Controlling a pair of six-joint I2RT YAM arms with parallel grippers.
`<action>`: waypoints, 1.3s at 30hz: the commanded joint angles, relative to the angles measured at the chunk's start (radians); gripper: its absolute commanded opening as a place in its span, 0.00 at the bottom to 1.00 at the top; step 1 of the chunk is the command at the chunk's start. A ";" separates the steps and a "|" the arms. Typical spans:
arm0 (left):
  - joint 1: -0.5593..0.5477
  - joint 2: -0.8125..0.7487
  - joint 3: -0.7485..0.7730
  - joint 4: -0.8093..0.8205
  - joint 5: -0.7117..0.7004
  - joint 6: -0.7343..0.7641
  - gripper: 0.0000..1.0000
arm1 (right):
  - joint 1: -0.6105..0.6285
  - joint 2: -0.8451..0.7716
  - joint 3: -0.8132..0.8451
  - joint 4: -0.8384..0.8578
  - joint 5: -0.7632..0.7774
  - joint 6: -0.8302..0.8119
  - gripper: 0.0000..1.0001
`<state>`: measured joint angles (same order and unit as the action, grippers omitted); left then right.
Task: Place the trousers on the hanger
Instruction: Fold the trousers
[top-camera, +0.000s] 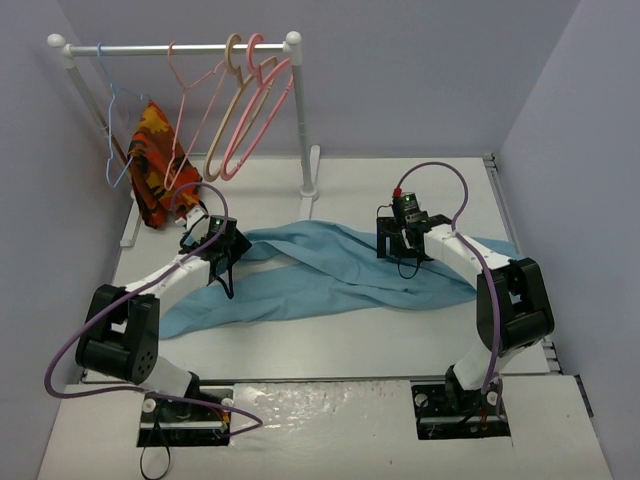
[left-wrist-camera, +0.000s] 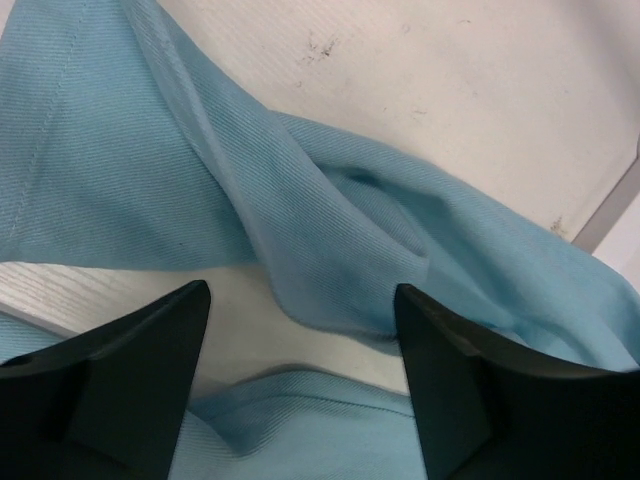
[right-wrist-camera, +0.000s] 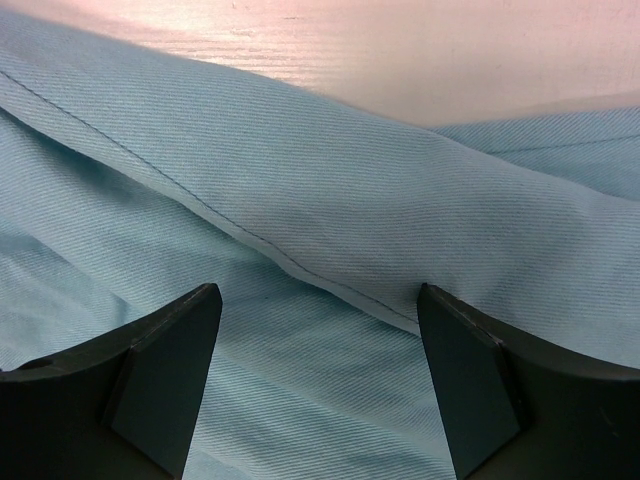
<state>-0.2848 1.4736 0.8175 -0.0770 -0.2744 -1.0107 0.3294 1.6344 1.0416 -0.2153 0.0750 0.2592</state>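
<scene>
The left fingers (top-camera: 224, 268) stand wide apart and empty, with a twisted ridge of the trousers (top-camera: 320, 270) just below and between their tips. The garment's long axis runs across the bench (top-camera: 400, 340) to the right fingers (top-camera: 405, 262), also spread and empty, a seamed fold crossing beneath them. The hanger (top-camera: 181, 105) hangs well beyond the left fingers, likely the nearer arm.
</scene>
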 joint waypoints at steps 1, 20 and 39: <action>0.009 0.009 0.065 0.060 -0.038 -0.005 0.52 | 0.008 -0.021 0.028 0.011 0.011 -0.029 0.76; 0.010 -0.349 -0.116 -0.039 -0.130 0.233 0.00 | 0.012 0.085 0.084 -0.014 0.108 -0.063 0.70; 0.013 -0.455 -0.124 -0.198 -0.221 0.257 0.00 | 0.012 0.142 0.372 -0.050 0.248 -0.162 0.00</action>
<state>-0.2840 1.0641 0.6720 -0.2356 -0.4051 -0.7764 0.3367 1.7711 1.2070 -0.2641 0.2479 0.1676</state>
